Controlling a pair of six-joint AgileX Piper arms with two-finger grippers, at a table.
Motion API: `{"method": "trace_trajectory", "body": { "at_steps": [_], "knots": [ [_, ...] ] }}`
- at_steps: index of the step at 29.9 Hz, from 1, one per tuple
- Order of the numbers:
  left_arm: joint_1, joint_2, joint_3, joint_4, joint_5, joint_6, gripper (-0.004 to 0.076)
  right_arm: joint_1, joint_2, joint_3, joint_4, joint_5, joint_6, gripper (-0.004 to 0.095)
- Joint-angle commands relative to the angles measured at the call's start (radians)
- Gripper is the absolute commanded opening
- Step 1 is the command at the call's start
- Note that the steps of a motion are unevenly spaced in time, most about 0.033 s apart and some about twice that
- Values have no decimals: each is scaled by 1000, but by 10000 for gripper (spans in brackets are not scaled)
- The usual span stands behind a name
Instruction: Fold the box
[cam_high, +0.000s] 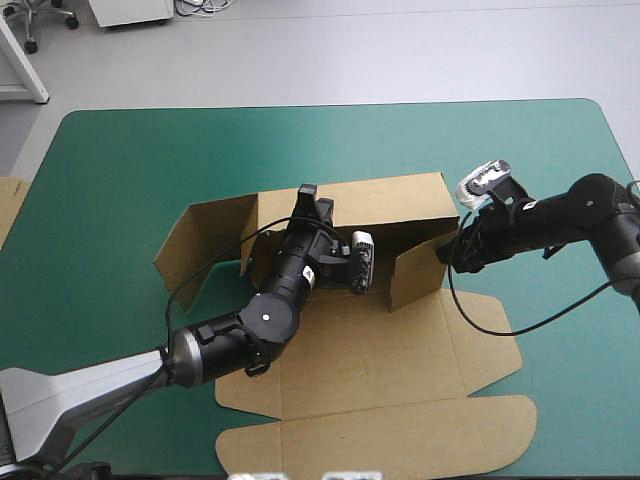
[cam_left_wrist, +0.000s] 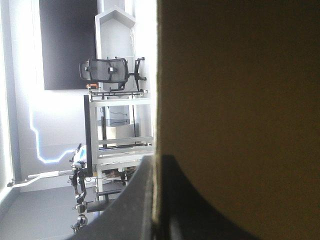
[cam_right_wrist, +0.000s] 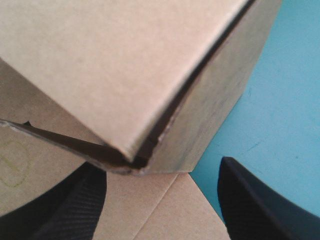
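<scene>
The brown box (cam_high: 370, 360) lies in the middle of the teal-green cover, its lid panel (cam_high: 400, 440) flat toward the front edge. Its back wall (cam_high: 385, 205) stands raised, the right side wall (cam_high: 415, 272) stands up, and the left flap (cam_high: 195, 245) splays outward. My left gripper (cam_high: 310, 198) is at the top edge of the back wall, shut on the board; in the left wrist view the board's edge runs between the two black fingers. My right gripper (cam_high: 450, 252) is open, and the box's right rear corner (cam_right_wrist: 150, 150) sits between its spread fingers (cam_right_wrist: 260, 200).
An edge of more brown board (cam_high: 8, 205) shows at the table's left edge. Bare teal-green cover (cam_high: 150, 150) stretches behind and to both sides of the box. The lid reaches close to the table's front edge.
</scene>
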Motion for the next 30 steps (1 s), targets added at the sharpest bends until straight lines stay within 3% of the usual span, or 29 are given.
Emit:
{"method": "trace_trajectory", "body": {
  "at_steps": [1,8,20,23,30],
  "knots": [
    [-7,-44,-23,43,24,-7,-10,22,-36,-23,46,-35,34,609],
    [-7,-44,-23,43,17,-7,-10,62,-36,-23,42,-102,91,609],
    [-7,-44,-23,43,17,-7,-10,242,-36,-22,-168,-283,302,586],
    [-7,-44,-23,43,17,-7,-10,262,-36,-22,-188,-326,331,466],
    [-7,-44,-23,39,17,-7,-10,270,-36,-22,-182,-344,321,17]
  ]
}}
